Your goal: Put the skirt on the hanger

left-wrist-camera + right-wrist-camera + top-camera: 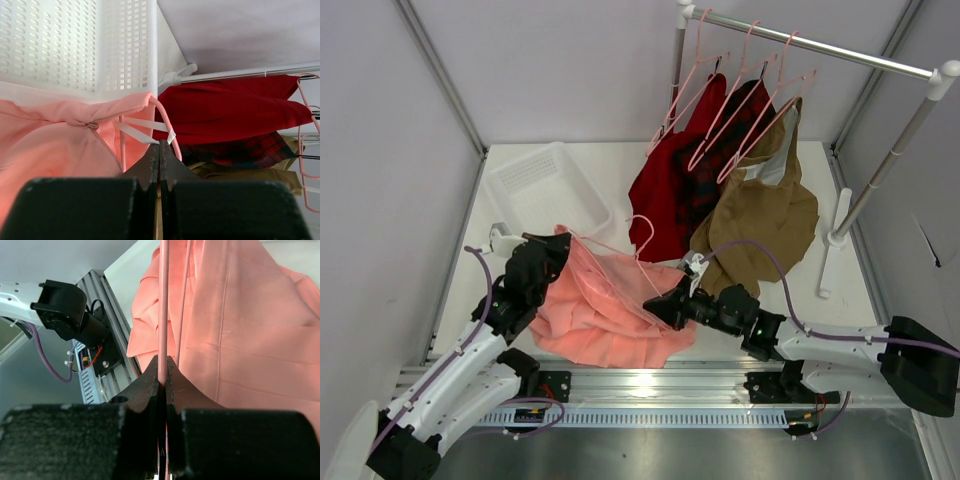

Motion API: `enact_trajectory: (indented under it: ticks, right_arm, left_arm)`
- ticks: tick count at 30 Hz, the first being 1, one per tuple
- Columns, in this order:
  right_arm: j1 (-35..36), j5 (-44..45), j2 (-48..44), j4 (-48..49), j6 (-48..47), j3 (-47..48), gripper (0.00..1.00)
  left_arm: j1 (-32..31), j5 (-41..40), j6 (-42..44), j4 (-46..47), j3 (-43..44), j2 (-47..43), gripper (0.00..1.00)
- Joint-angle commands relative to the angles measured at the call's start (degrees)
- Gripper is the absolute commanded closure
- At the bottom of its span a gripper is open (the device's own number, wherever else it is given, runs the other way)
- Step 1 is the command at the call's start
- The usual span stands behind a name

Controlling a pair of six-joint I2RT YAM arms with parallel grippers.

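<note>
**Worktop** (620, 170), white, is carrying the whole scene. **Rail** (820, 43) at the far right is bearing a dark red garment (665, 190), a tan-brown garment (760, 215) and spare hangers (740, 100), apart from my working area.

**The skirt** (605, 310) is lying crumpled on the near worktop between my two arms, one corner just beside the white basket (545, 190).

**The hanger** (163, 315) is lying across the skirt, its hook pointing toward the hanging garments.

**My right jaws** are clenching the hanger's thin wire. I judge this is steadying the frame so the cloth can be drawn onto it.

**My left jaws** are pressing fully together at the skirt's waistband corner, by a white loop (145, 131). Whether they are pinching cloth or wire I cannot tell.
</note>
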Motion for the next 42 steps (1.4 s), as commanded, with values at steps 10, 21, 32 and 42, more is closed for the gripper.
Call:
enact_trajectory:
  ticks: [10, 21, 32, 42]
  right_arm:
    - [6.49, 11.72, 15.18, 32.80, -5.66, -1.29, 1.00]
    - [7.63, 12.34, 21.95, 41.33, -7.15, -1.38, 1.00]
    - [8.07, 16.99, 21.34, 32.12, -7.24, 2.40, 1.00]
    - [8.34, 19.37, 23.01, 27.63, -6.10, 5.48, 1.00]
  left_arm:
    - [1.05, 3.99, 4.20, -2.06, 6.48, 0.36, 1.00]
    - [1.75, 5.14, 5.43, -4.52, 6.84, -1.58, 1.00]
    - [1.75, 9.35, 26.32, -13.03, 19.56, -3.86, 0.43]
    - [-1.66, 27.11, 38.04, -18.33, 21.27, -1.83, 0.33]
